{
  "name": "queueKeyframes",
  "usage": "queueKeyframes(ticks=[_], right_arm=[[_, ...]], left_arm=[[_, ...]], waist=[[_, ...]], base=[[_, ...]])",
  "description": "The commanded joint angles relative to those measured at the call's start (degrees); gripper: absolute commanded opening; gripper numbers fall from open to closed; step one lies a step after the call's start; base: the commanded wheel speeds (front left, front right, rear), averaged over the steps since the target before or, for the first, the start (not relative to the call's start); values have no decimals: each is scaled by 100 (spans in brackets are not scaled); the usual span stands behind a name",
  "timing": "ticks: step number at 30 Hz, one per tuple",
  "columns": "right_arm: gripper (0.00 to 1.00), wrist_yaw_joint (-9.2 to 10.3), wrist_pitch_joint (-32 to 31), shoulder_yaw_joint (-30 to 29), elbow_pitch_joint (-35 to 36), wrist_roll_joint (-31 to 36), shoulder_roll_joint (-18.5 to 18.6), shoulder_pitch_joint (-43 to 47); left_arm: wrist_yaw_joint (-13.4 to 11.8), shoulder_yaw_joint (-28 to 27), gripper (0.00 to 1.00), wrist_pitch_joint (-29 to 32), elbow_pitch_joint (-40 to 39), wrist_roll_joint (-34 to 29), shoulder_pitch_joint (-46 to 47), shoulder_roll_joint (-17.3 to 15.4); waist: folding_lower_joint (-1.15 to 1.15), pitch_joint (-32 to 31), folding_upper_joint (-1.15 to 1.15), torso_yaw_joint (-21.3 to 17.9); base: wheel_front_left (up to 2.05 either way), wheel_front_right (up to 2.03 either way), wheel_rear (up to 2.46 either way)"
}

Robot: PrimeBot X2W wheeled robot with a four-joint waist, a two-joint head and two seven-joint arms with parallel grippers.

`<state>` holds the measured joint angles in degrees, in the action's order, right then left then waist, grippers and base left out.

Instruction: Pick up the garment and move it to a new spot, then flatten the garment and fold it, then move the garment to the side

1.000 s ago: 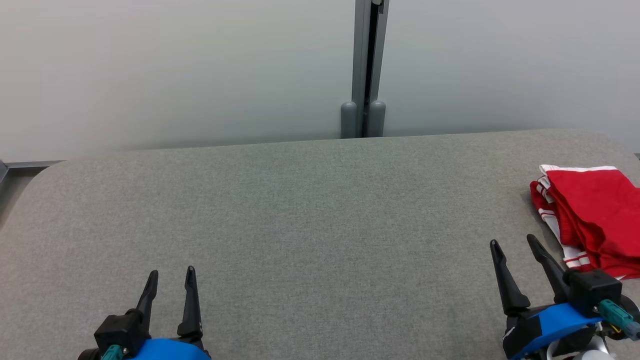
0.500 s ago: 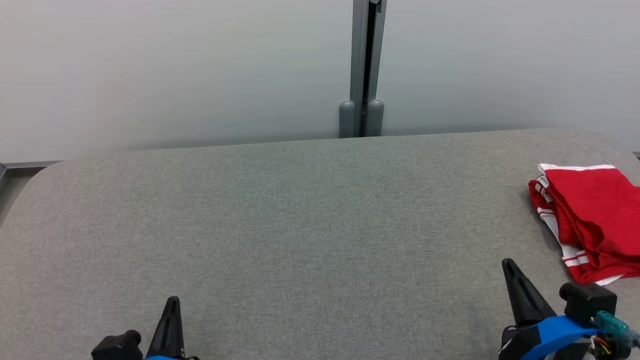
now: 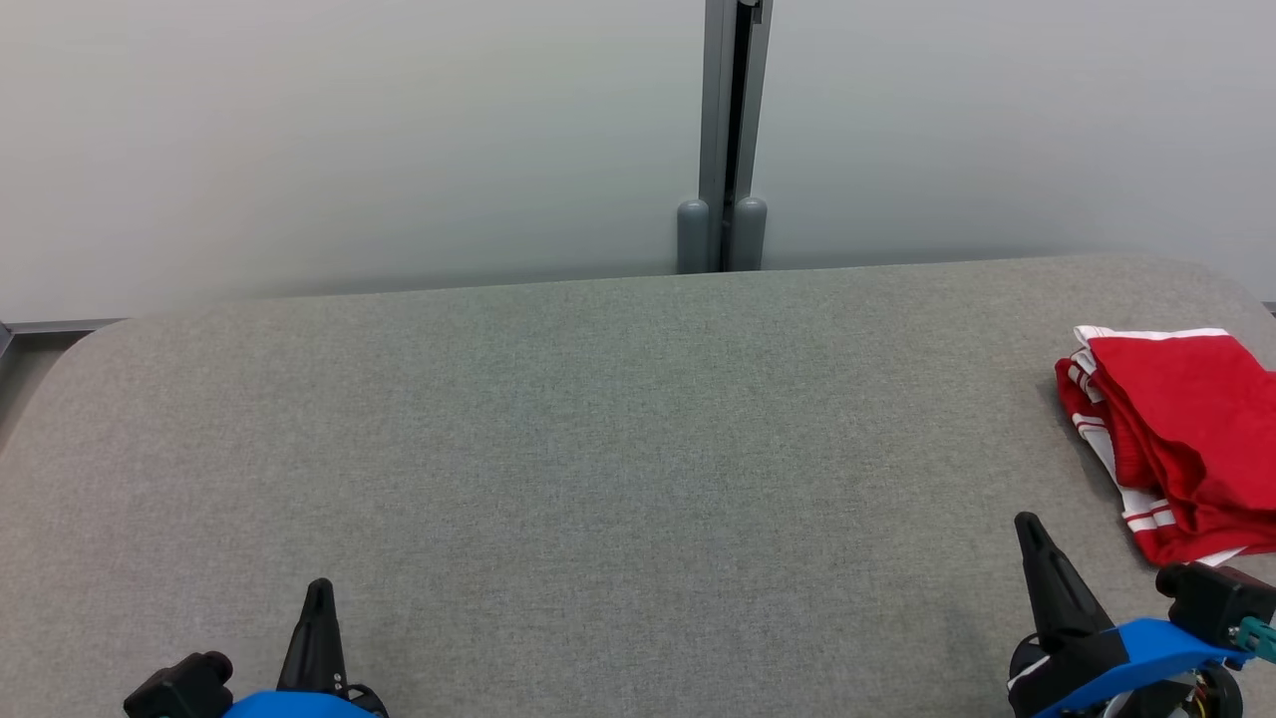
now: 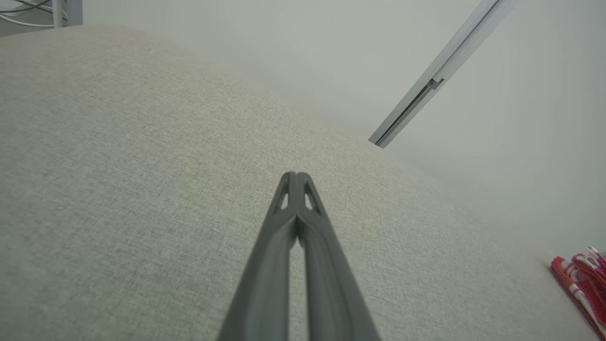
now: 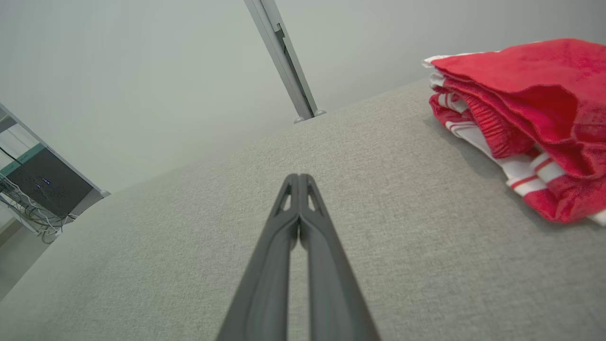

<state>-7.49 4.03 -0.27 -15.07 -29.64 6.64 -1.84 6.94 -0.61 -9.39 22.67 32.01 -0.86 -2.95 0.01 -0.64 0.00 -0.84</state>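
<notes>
Left pincer (image 3: 319, 598) and right pincer (image 3: 1029, 534), each shut tip to tip and holding nothing, at the near edge of the grey bench (image 3: 598, 449). The red-and-white garment (image 3: 1181, 429) lies folded at the bench's right side, near the right pincer but apart from it. Judged stage: the move aside looks complete, and nothing further seems called for but keeping both arms clear.

A wide grey fabric-covered table (image 3: 598, 449) with rounded corners is carrying a folded red garment with white stripes (image 3: 1176, 439), lying at the table's right edge.
</notes>
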Motion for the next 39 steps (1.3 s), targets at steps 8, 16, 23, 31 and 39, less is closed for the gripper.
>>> queueKeyframes(ticks=[8, 16, 23, 31, 39], right_arm=[[0, 0, -140, -106, 109, -866, -41, -183], [0, 0, -247, -170, 112, -1526, -84, -226], [0, 0, -341, -222, 114, -2052, -119, -258], [0, 0, -427, -273, 116, -2552, -148, -282], [0, -1, -517, -325, 117, -3073, -181, -315]], left_arm=[[22, -94, 0, 206, -207, 827, 260, -7], [28, -159, 0, 375, -290, 1460, 327, -5], [34, -204, 0, 512, -358, 1969, 371, -4], [35, -252, 0, 640, -422, 2446, 424, -3], [40, -309, 0, 776, -487, 2954, 465, -1]], waist=[[0, 6, 0, 8], [0, 13, 0, 14], [0, 18, 0, 20], [0, 23, 0, 25], [0, 30, 0, 31]], base=[[0, 0, 0], [0, 0, 0], [0, 0, 0], [0, 0, 0], [0, 0, 0]])
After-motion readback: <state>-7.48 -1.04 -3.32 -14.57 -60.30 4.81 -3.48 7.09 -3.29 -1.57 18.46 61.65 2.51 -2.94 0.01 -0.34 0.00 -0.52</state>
